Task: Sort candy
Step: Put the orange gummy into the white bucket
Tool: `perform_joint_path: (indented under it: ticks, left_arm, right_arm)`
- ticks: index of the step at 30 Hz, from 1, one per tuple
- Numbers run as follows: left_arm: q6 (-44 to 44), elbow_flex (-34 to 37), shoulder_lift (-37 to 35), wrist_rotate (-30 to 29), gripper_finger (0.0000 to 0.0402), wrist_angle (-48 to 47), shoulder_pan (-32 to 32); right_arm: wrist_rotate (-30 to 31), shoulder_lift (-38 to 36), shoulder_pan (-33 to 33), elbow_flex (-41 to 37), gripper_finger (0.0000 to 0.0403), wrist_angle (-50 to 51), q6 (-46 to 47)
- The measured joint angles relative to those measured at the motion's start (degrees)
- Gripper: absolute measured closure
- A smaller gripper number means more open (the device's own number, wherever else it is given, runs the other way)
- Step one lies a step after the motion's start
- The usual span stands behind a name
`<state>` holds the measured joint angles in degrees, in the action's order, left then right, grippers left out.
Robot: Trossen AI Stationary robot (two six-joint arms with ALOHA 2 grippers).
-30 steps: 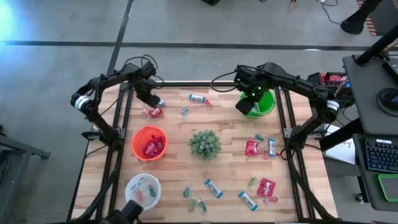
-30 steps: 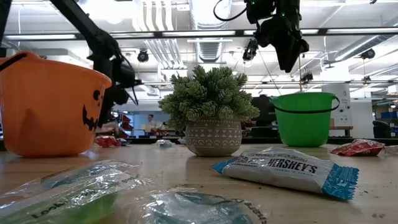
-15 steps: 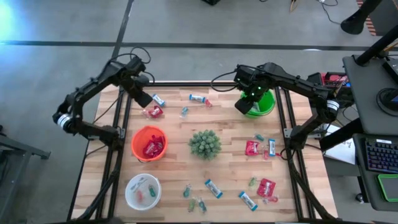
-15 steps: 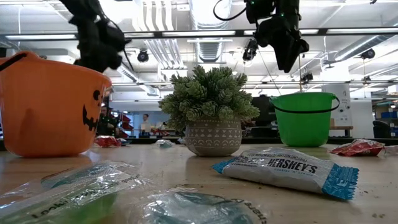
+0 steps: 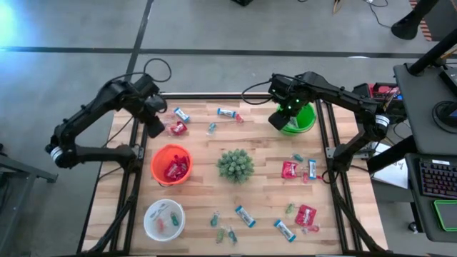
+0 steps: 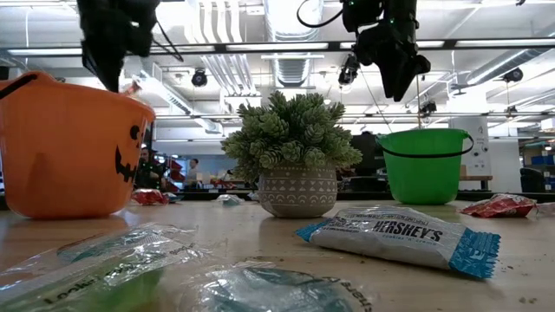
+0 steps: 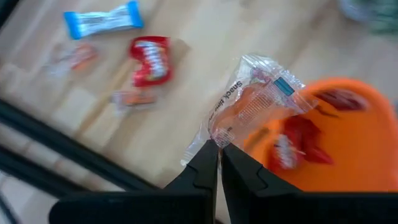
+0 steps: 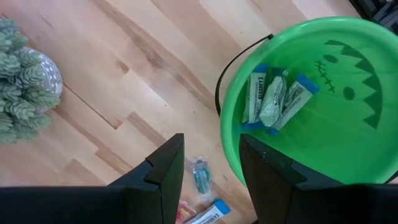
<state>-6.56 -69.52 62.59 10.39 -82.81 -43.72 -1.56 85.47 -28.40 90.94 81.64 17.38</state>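
Pinching a clear snack packet (image 7: 252,106), the left gripper (image 7: 219,155) hangs beside the orange bucket (image 7: 348,155), probably to drop it there. The right gripper (image 8: 211,165), spread and empty, waits beside the green bucket (image 8: 348,155) holding blue bars.

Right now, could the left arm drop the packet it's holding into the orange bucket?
Probably yes. The left gripper is shut on a clear packet just beside the orange bucket, whose top is open, with nothing between them.
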Motion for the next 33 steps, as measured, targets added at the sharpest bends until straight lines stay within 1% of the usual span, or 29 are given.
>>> perform_joint_path:
  ticks: [5, 10, 16, 21, 28, 33]
  left_arm:
    - [3.81, -0.13, -5.21, 4.5, 0.0401, -0.67, 7.3]
    - [7.93, -0.13, -9.41, 4.73, 0.0401, -2.65, 15.86]
    - [17.25, -0.13, -12.4, 6.73, 0.0401, -3.32, 27.24]
    - [24.54, -0.13, -12.77, 6.77, 0.0401, -2.42, 38.68]
    - [34.68, -0.13, -10.8, 5.93, 0.0401, 5.31, 54.48]
    - [42.92, -0.13, -9.59, 5.18, 0.0401, 7.7, 65.07]
  right_arm:
    - [0.17, 0.0, 0.0, 0.0, 0.0257, -0.12, 2.9]
    - [0.19, 0.0, 0.0, 0.0, 0.0257, -0.53, 4.78]
    - [0.19, 0.0, 0.0, 0.0, 0.0257, -3.22, 5.62]
    - [0.19, 0.0, 0.0, 0.0, 0.0257, -4.78, 5.9]
    - [0.19, 0.0, 0.0, 0.0, 0.0257, -4.68, 8.01]
    - [0.19, 0.0, 0.0, 0.0, 0.0257, -4.65, 8.2]
